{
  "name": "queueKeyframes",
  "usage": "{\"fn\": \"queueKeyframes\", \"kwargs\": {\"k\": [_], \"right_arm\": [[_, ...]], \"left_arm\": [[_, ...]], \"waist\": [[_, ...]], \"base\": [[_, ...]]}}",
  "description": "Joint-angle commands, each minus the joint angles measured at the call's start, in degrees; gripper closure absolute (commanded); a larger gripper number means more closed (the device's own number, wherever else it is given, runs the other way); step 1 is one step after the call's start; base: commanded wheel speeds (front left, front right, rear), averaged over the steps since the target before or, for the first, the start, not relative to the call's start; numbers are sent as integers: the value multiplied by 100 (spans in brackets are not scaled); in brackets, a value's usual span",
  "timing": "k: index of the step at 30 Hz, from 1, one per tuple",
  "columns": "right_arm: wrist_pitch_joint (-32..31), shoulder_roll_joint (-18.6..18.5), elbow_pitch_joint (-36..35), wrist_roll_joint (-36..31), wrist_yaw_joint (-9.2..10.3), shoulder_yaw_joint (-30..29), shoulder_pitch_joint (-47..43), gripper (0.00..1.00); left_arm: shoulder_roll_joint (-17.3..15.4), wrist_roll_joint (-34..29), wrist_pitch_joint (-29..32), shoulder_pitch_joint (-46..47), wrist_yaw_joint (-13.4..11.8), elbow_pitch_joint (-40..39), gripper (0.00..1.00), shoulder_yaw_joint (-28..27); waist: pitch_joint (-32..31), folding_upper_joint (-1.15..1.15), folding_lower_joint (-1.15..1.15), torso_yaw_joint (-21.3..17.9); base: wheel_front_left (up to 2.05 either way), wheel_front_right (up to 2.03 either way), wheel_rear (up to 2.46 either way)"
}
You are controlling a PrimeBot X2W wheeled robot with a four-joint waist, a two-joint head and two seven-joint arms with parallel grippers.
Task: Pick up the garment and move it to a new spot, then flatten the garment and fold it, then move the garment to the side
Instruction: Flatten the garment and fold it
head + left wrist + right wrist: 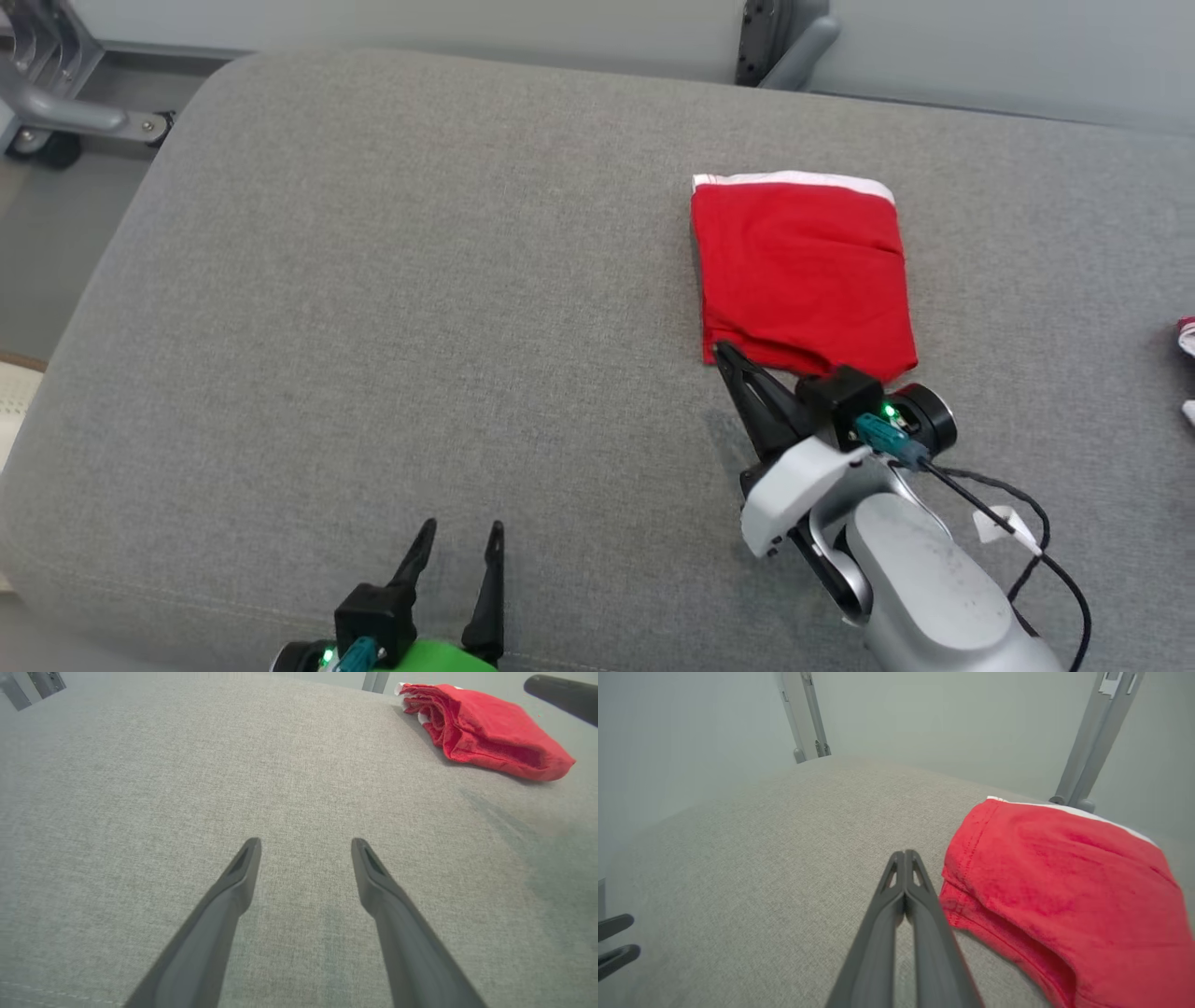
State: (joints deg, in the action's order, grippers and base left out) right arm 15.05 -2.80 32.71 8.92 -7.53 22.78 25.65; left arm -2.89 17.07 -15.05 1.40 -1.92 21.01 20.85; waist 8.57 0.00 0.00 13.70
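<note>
Black long-fingered right claw (721,350), pale grey forearm (924,579), looping black cable (943,471)

left pincer (462,534) low and near the body, fingers spread wide, pointing forward. right pincer (724,355) reaches forward, fingers pressed together; forearm (924,579) angles up-left.

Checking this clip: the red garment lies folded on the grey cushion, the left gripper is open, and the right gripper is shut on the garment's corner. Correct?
Not quite. The right gripper is shut, but on nothing: the right wrist view shows its fingers pressed together beside the red garment, no cloth between them. The rest stands: garment folded on the grey cushion, left gripper open.
</note>
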Motion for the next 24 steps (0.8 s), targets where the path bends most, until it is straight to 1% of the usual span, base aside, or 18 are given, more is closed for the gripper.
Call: {"fn": "queueKeyframes", "kwargs": {"k": [1,2,8,11,13,16,18,20,22,24], "right_arm": [[14,-25,-258,-160,10,-178,-303,13],[14,-23,-417,-270,10,-288,-502,0],[14,-16,-1446,-661,10,-1241,-1613,0],[14,-36,-1745,-800,10,-1746,-2069,0],[15,-40,-1866,-863,10,-2094,-2337,0],[14,-37,-1968,-877,10,-2563,-2704,0],[14,-97,-1999,-982,10,-2898,-2939,0],[14,-75,-1969,-1026,10,-3195,-3154,0],[14,-77,-1938,-1076,10,-3293,-3237,0],[14,-79,-1875,-1078,10,-3471,-3347,0]], "left_arm": [[-6,-59,-15,-196,-37,-85,0,-106],[-14,-84,-16,-283,-55,-143,0,-191],[-43,-218,-16,-693,-38,-469,0,-664],[-36,-278,-16,-786,55,-632,0,-889],[-30,-344,-16,-858,121,-691,0,-976],[-23,-409,-16,-898,308,-715,0,-1092],[-19,-473,-16,-925,405,-728,0,-1137],[-15,-550,-16,-963,495,-696,0,-1172],[-15,-545,-16,-964,519,-690,0,-1221],[-10,-501,-16,-976,597,-710,0,-1283]], "waist": [[-426,0,0,-307],[-545,0,0,-379],[-950,0,0,-737],[-1028,0,0,-846],[-1078,0,0,-896],[-1155,0,0,-970],[-1202,0,0,-1001],[-1250,0,0,-1029],[-1262,0,0,-1045],[-1282,0,0,-1084]], "base": [[0,0,0],[0,0,0],[0,0,0],[0,0,0],[0,0,0],[0,0,0],[0,0,0],[0,0,0],[0,0,0],[0,0,0]]}}
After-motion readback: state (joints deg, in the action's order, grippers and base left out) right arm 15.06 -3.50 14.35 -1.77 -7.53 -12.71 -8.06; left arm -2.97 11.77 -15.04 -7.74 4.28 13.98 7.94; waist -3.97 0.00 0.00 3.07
